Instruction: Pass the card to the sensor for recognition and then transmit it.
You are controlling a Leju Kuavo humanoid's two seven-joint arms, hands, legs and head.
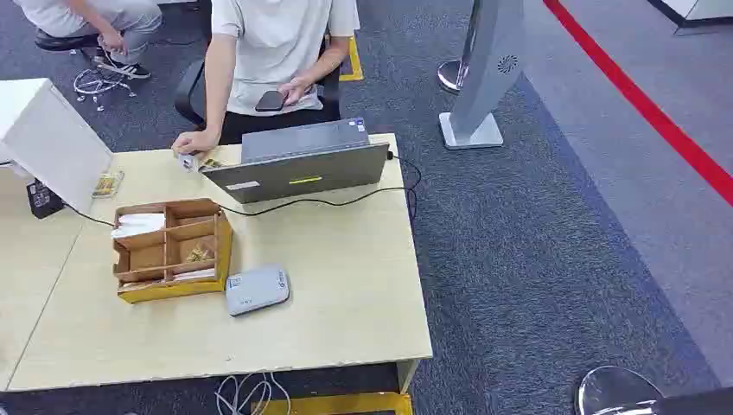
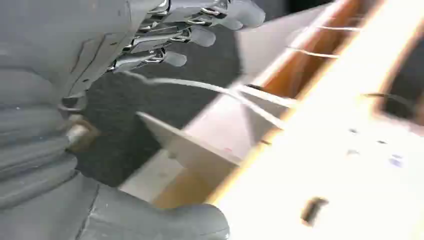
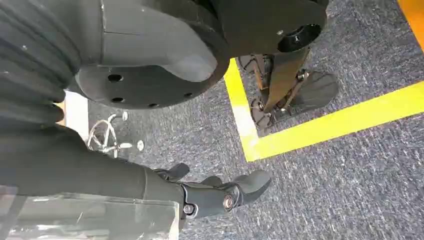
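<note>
On the bench (image 1: 346, 320) before me, a compartmented box (image 1: 171, 249) sits toward the left edge, about midway between the near and far edges. Cards (image 1: 138, 224) lie in its far-left compartment. A sensor (image 1: 257, 290) lies just beside the box's near-right corner, on the bench surface. Behind both, along the far edge, a laptop (image 1: 298, 161) stands, its cable (image 1: 346, 202) trailing across the bench to the right edge. A person (image 1: 277, 52) sits behind the far edge, one hand (image 1: 194, 143) resting on the bench left of the laptop. A monitor (image 1: 52, 143) stands at the far-left corner.
</note>
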